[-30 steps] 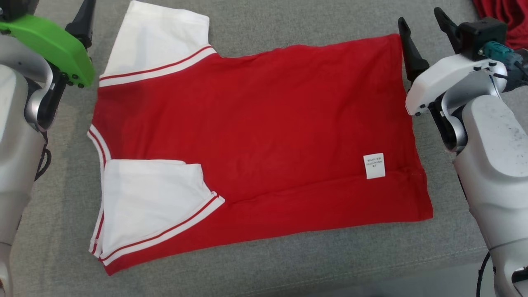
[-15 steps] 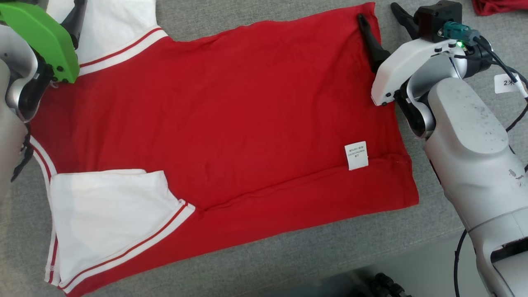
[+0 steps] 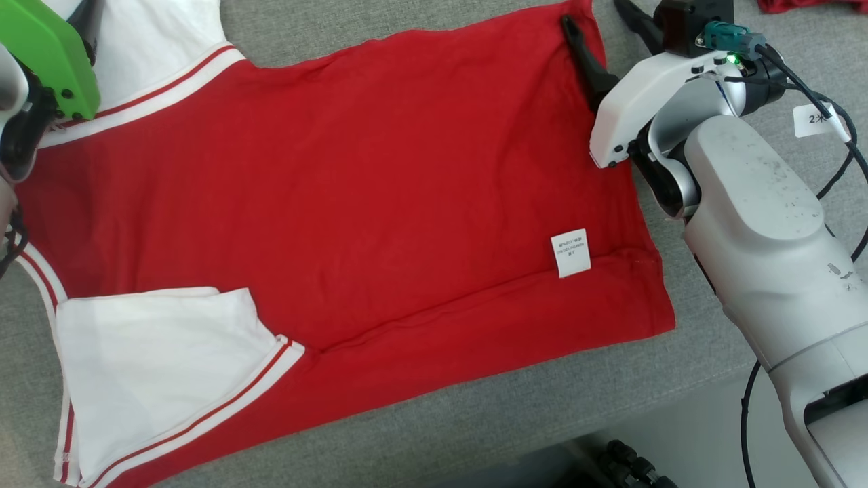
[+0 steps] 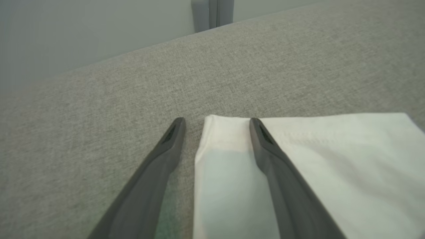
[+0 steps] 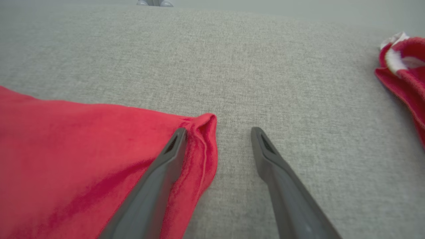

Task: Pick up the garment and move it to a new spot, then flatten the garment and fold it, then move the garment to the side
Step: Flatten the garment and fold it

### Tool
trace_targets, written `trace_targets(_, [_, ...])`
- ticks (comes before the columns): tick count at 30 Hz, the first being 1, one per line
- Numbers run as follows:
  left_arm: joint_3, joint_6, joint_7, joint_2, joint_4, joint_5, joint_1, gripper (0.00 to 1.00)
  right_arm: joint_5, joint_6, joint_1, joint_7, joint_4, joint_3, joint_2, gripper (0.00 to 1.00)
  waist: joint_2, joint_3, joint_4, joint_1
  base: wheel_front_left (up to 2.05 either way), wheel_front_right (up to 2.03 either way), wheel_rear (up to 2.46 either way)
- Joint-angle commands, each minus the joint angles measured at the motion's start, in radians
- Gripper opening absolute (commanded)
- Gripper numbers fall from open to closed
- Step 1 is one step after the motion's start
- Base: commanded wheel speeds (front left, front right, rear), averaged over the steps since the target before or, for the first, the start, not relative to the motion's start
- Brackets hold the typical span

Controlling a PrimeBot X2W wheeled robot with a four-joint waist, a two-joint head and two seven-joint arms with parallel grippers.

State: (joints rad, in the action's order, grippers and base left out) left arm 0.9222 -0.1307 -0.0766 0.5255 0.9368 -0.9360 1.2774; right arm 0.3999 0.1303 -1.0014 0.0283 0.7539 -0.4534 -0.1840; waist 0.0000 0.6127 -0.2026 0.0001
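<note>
Over the last second both arms have reached out to the far edge of the garment [image 3: 352,190], and the head camera has swung with them (the whole picture slid, so the shirt itself seems not to have shifted on the desk [image 3: 475,420]). The right pincer [image 5: 219,131] stood just beside the far hem corner [image 5: 204,132] a second ago and now straddles it, one finger over the red cloth, the other over bare grey. The left pincer [image 4: 216,121] was off to the side of the far sleeve [image 4: 332,159] and now brackets that sleeve's outer corner in the same way. Both pincers gape about as wide as they go and have hold of nothing.

That reads as the approach to a fold: the garment lies flat and spread across the middle of the desk, red body smooth, near sleeve [image 3: 156,366] already turned in over the body, care label [image 3: 570,252] showing close to the right hem; the likely next need is for both pincers to drop and pinch the far edge together, so it can be drawn over toward the robot. The right one looks the riskier, since the hem corner is slightly bunched under its finger.

The desk is covered in grey woven fabric, plain but for a small white label with writing on it beside the right arm; a second red cloth [image 5: 401,73] with white trim lies bunched well apart at the far right; beyond the desk stands a pale grey-green wall [image 4: 83,30]; a light floor [image 3: 678,420] shows past the near edge.
</note>
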Motion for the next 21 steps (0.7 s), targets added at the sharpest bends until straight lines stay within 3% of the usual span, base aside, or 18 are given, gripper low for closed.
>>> trace_targets(1, [0.026,0.000,-0.019,-0.011,0.001,-0.013,-0.021,0.38,0.015,0.001,0.013,-0.017,0.008,-0.019,-0.002,0.05,0.0000,-0.006,0.007,-0.0001,0.00,0.00,0.00])
trace_targets(2, [0.029,0.000,-0.013,-0.010,-0.001,-0.023,-0.020,0.00,0.024,0.000,0.012,-0.019,0.006,-0.023,-0.007,0.00,0.0000,-0.008,0.010,-0.0001,0.00,0.00,0.00])
trace_targets(13, [0.030,0.001,0.136,-0.026,-0.020,-0.117,-0.003,0.00,0.045,0.000,-0.012,0.064,-0.014,-0.020,-0.080,0.00,0.0000,-0.071,0.082,-0.0001,0.00,0.00,0.00])
trace_targets(21, [0.062,0.001,0.258,-0.023,-0.111,-0.170,-0.062,0.00,0.046,0.000,0.063,0.125,0.004,-0.007,-0.126,0.00,0.0000,-0.150,0.157,-0.0001,0.00,0.00,0.00])
